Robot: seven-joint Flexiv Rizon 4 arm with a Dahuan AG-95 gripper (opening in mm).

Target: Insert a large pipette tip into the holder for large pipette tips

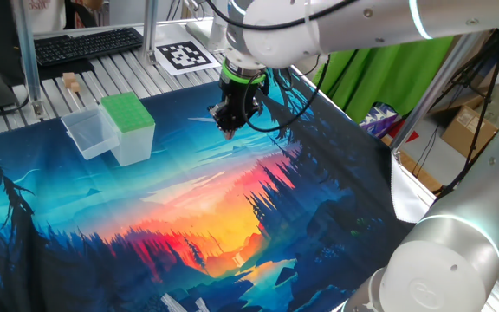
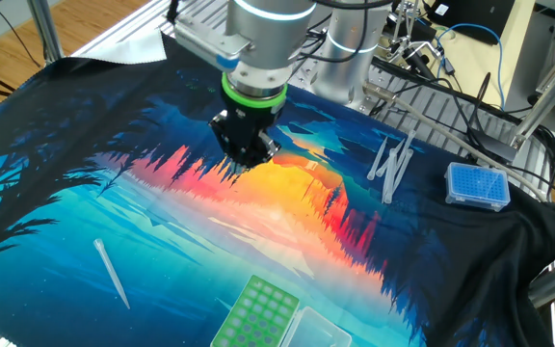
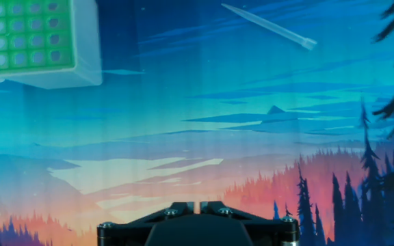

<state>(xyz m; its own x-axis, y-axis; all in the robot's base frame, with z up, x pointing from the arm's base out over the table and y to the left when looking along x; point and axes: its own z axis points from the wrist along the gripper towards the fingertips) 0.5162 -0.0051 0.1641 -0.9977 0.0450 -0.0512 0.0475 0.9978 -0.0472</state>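
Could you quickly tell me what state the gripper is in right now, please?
Gripper: shut, holding nothing; the large pipette tip lies apart on the mat.

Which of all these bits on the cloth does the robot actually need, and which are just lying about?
Needed:
thin translucent whitish pipette tip
green-topped perforated holder box
black two-finger gripper

Lying about:
clear plastic tub
blue tip box
cluster of spare translucent tips
black keyboard

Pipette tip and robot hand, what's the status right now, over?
Gripper shut, empty, above the mat. Large pipette tip lying flat on the mat, untouched. Green-topped holder upright, apart from it. Nothing in the way.
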